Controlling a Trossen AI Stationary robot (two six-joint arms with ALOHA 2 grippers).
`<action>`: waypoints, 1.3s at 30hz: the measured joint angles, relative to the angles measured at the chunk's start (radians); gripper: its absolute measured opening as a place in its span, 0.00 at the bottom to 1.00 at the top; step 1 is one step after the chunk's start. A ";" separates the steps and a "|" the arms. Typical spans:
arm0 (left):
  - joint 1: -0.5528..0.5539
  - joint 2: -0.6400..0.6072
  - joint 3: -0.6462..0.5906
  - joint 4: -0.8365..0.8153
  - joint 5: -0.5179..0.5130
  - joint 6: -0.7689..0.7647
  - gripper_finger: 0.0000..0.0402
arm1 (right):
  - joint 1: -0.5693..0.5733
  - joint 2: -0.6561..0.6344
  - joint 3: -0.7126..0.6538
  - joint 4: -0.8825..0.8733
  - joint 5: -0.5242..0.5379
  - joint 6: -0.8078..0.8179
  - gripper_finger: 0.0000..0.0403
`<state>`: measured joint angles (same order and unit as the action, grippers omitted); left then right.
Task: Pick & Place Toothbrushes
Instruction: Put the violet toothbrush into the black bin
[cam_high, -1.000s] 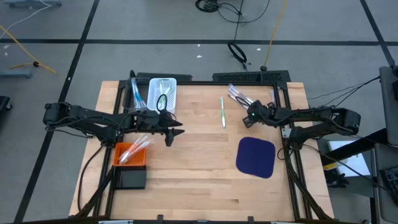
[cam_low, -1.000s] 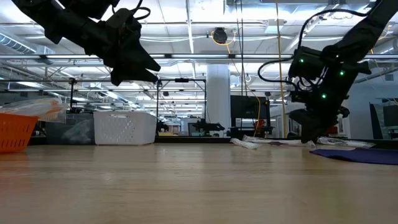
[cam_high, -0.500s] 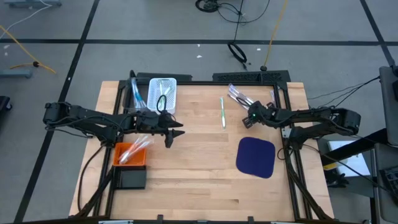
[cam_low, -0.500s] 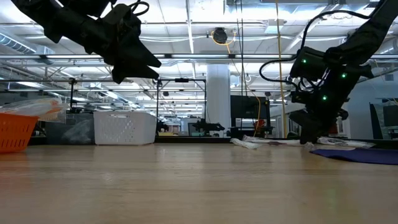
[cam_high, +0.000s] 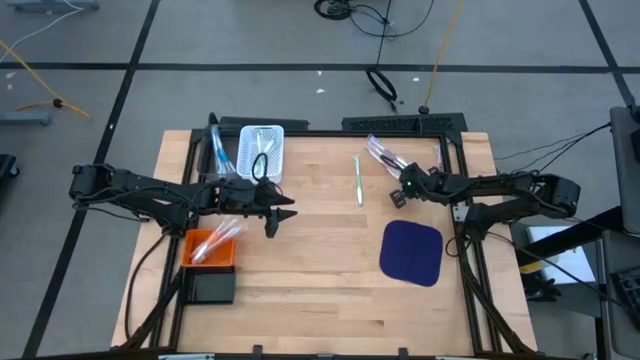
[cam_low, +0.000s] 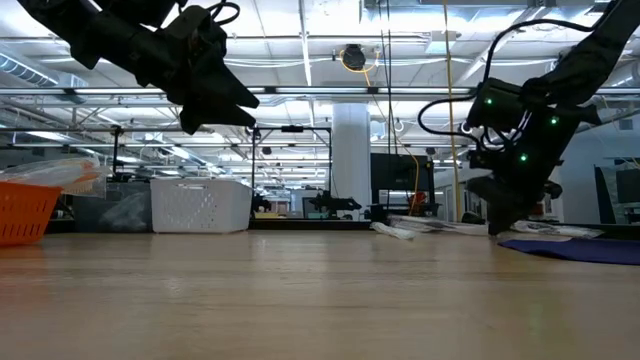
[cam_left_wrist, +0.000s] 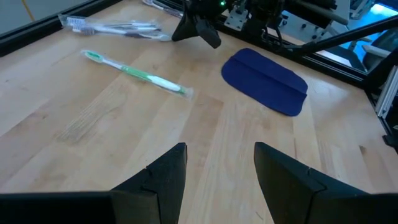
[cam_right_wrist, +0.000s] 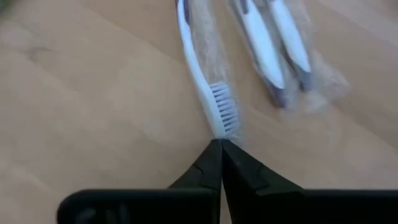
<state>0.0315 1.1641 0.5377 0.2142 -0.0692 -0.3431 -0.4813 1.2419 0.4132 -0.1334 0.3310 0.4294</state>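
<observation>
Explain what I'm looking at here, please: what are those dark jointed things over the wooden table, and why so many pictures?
They are two robot arms, each ending in a two-finger pincer. One picture looks straight down on the wooden table, one looks level across it, and one comes from a camera on each arm's wrist. On the table lie a green toothbrush, a few wrapped toothbrushes, a blue cloth, a white basket and an orange bin with brushes in it. The left pincer hangs open above the table, holding nothing. The right pincer is shut at the bristle end of a white toothbrush; whether it really grips it, I cannot tell.
</observation>
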 joint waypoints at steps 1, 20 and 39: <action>0.000 0.000 0.000 0.000 0.000 0.000 0.46 | 0.009 0.000 0.004 -0.001 0.000 0.000 0.00; 0.000 0.000 0.000 0.106 -0.010 -0.003 0.46 | 0.364 -0.217 0.133 0.232 0.004 -0.062 0.00; -0.081 0.030 0.000 0.263 -0.010 0.054 0.46 | 0.577 -0.172 0.134 0.560 0.006 -0.153 0.00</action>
<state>-0.0497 1.1941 0.5381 0.4772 -0.0790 -0.2893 0.0960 1.0697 0.5472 0.4267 0.3372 0.2766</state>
